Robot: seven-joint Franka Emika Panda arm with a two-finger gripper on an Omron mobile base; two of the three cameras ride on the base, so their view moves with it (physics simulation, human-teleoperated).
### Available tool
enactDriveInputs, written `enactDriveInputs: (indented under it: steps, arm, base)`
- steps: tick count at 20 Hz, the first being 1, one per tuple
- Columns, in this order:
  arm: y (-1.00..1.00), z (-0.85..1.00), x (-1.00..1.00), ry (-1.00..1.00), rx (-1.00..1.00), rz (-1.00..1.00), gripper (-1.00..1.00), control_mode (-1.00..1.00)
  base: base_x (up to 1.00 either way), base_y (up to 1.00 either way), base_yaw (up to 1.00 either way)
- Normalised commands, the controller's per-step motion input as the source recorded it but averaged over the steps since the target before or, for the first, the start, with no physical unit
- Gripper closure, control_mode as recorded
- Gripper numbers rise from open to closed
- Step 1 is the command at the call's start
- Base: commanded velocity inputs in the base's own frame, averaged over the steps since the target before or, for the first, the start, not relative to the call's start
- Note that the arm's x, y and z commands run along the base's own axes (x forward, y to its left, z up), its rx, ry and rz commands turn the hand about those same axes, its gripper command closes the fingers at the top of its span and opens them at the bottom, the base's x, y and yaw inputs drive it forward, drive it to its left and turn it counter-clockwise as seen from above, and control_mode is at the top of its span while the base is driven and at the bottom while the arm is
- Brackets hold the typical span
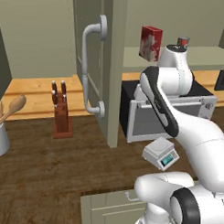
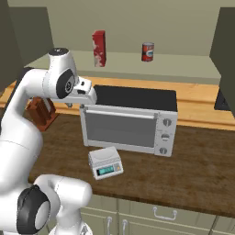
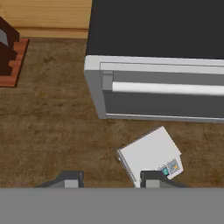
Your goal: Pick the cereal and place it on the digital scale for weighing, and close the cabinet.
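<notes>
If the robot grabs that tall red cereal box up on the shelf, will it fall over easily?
Probably, if nudged near its top: the cereal stands tall and narrow on the cabinet shelf, so it may tip. Its flat sides look stiff, so the gripper could likely squeeze it without it rolling, unlike the round red can nearby. It looks fairly light for its size.

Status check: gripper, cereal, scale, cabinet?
Gripper open, empty, above counter. Cereal upright on cabinet shelf; digital scale bare, before microwave. Cabinet door open.

The cereal (image 2: 99, 48) stands on the cabinet (image 2: 137, 64) shelf, beside a can (image 2: 148, 52).
</notes>
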Motion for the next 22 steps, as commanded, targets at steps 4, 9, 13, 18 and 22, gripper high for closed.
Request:
enactDriveInputs:
  steps: [4,9,13,18,22]
  arm:
    - [0.00,0.00,-0.26,-0.04,0.00,0.00,-1.00,-1.00]
    - [0.00,0.00,-0.71,-0.22,0.00,0.00,-1.00,-1.00]
    - [0.00,0.30,-0.50,-0.31,0.00,0.00,-1.00,-1.00]
    - [-0.03,0.59,-0.31,-0.27,0.00,0.00,-1.00,-1.00]
    - [-0.02,0.70,-0.29,-0.22,0.00,0.00,-1.00,-1.00]
  base:
    - [0.00,0.00,0.00]
    - [0.00,0.00,0.00]
    - [0.00,0.00,0.00]
    - [0.00,0.00,0.00]
    - [0.00,0.00,0.00]
